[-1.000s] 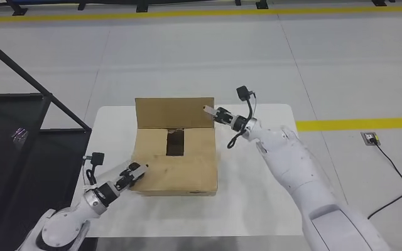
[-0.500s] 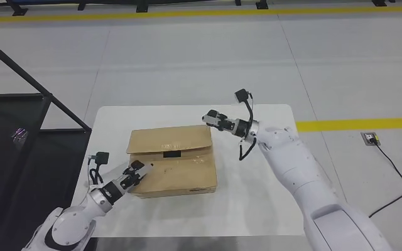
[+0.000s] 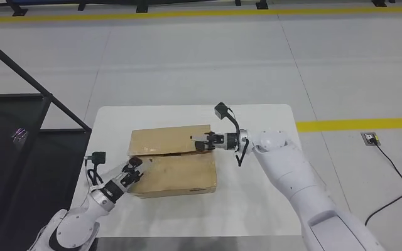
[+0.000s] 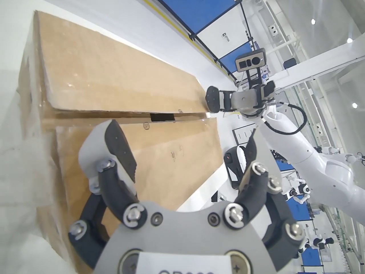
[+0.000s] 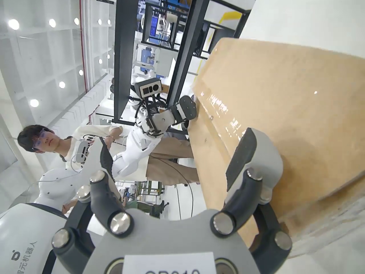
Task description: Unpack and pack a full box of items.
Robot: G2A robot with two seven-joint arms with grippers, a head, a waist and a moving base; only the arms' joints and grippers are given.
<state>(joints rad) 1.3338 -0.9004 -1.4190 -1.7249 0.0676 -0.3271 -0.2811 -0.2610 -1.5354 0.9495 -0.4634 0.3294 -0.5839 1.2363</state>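
On the white rectangular table sits the brown cardboard box, both top flaps folded down, with a small dark slot showing at their seam. At its near left corner the left gripper is spread wide and empty, one pad over the near flap. By the seam's right end the right gripper is likewise agape, holding nothing, one finger over the box top.

- Box: brown cardboard, matt, slightly rough, with raw cut edges on the flaps.
- Clear tape on the box: glossy, catching the light.
- Table: white, smooth, matt.
- Left gripper: grey matt shell, dimpled black pads, shiny metal screws.
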